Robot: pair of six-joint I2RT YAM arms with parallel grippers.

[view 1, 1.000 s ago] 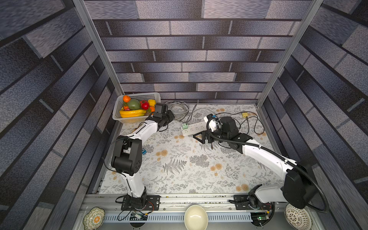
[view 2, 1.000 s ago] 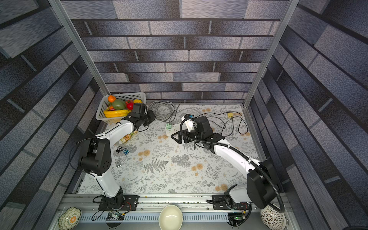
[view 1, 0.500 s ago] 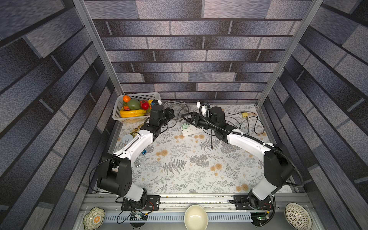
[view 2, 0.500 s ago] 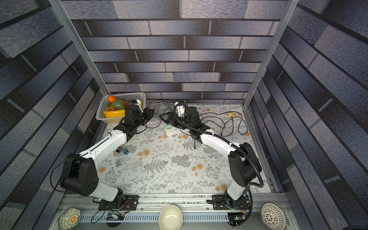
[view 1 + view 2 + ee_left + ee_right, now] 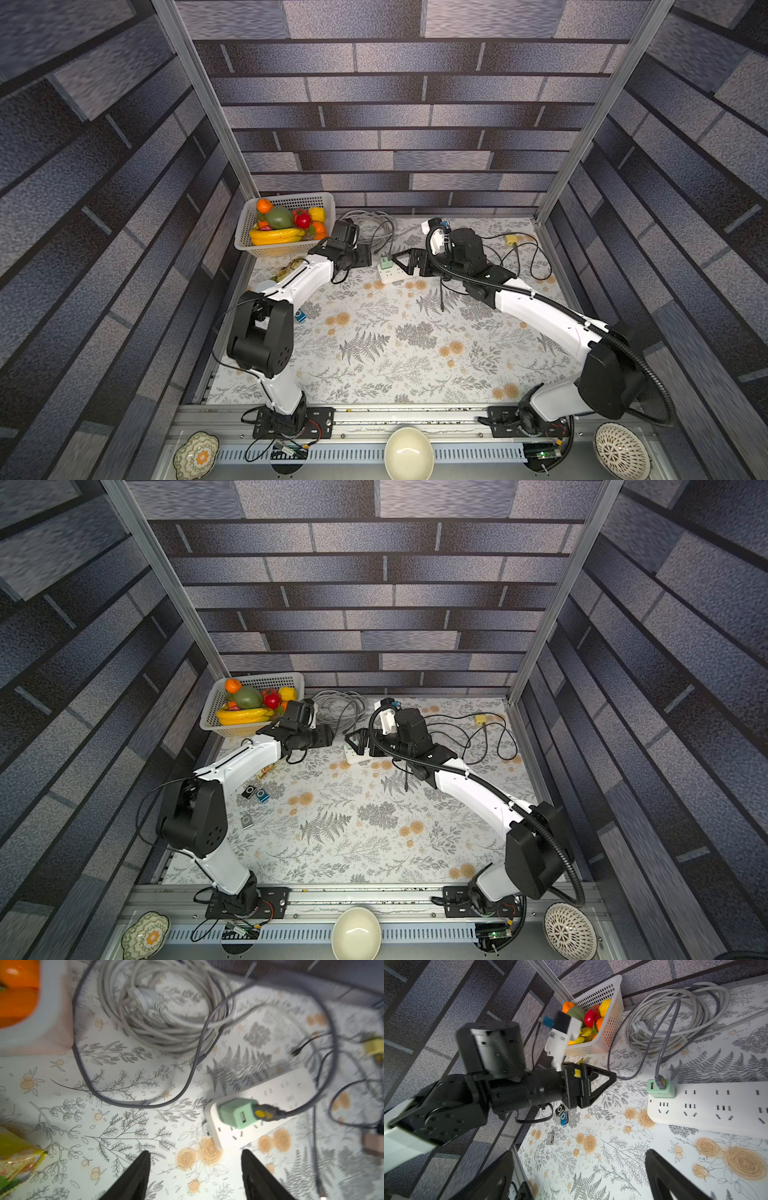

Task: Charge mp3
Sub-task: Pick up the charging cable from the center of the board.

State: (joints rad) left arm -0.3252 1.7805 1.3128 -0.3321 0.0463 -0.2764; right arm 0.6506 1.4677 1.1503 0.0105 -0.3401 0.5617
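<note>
A: What lies nearest the rail?

B: A smooth, round cream bowl (image 5: 408, 453), between a painted scalloped dish (image 5: 196, 455) and a white lattice bowl (image 5: 621, 451).

A: And the players?

B: Three small flat rectangles lie on the fern-and-rose printed cloth (image 5: 374, 845), beside the left arm's elbow. The silver mp3 player (image 5: 247, 820) is nearest. Behind it, the blue mp3 player (image 5: 262, 796) and black mp3 player (image 5: 249, 791) lie side by side, well apart from the power strip (image 5: 286, 1088).

A: The grippers?

B: The left gripper (image 5: 195, 1153) has its matte black wedge fingers spread, with nothing between them, near the white plastic strip's end. The right gripper (image 5: 578, 1153) is spread wide too, empty, high above the strip. A boxy mint-green charger (image 5: 236, 1113) sits in the end socket, with a grey cable (image 5: 268, 1114) plugged into it.

A: Farther back?

B: A loose coil of pale cord (image 5: 370, 226), and a perforated white plastic basket (image 5: 270, 249) of glossy fruit.
</note>
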